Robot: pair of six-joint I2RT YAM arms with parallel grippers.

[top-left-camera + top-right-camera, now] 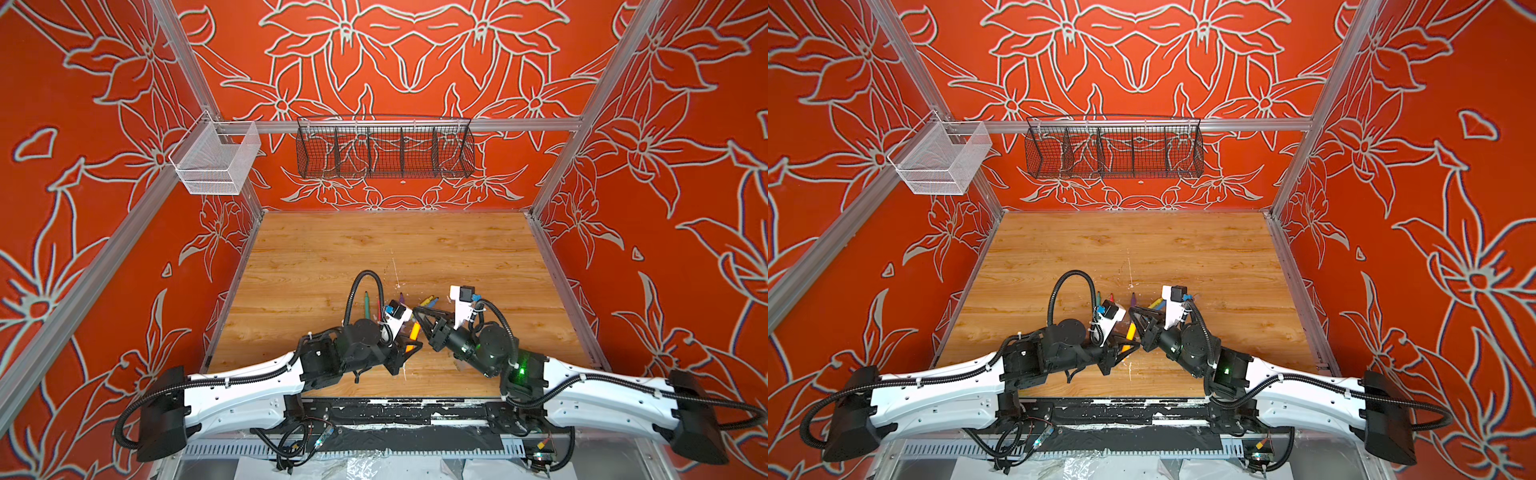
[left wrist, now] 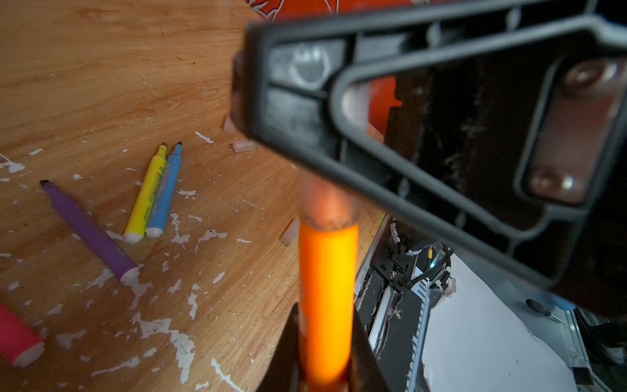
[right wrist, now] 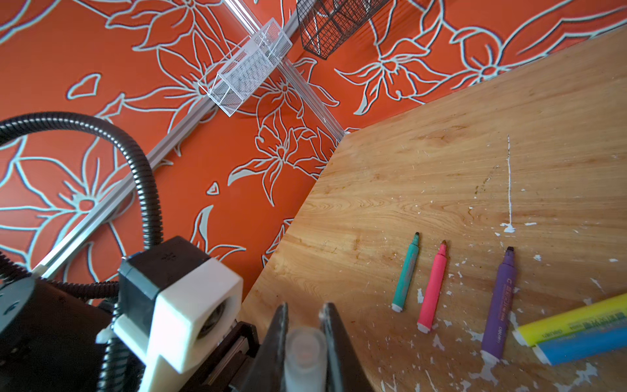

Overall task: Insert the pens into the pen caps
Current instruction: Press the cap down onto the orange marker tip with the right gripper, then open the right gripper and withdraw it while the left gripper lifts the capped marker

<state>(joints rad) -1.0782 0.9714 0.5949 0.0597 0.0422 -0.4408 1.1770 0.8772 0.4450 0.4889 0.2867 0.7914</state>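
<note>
The left tool (image 2: 324, 346) is clenched on the orange pen (image 2: 327, 288), gripping the barrel low down, with the pen lifted off the desk (image 1: 374, 249). The right tool (image 3: 305, 315) is pinched tight on a clear cap (image 3: 305, 353), which the left wrist view shows sitting over the orange pen's tip, its open rim meeting the barrel. In both top views the 2 tools meet near the front middle of the desk, with the orange pen between them.

The other 5 pens lie uncapped on the desk, just behind the tools. The green pen (image 3: 407, 273) and pink pen (image 3: 433, 288) lie side by side, close but apart. The purple pen (image 3: 500, 305) lies alone to their right. The yellow pen (image 3: 573, 319) and blue pen (image 3: 583, 346) lie touching along their length.

Loose caps (image 2: 244, 146) (pale and hard to make out) rest on the desk near the yellow and blue pair, among white paint flecks (image 2: 176, 339).
</note>
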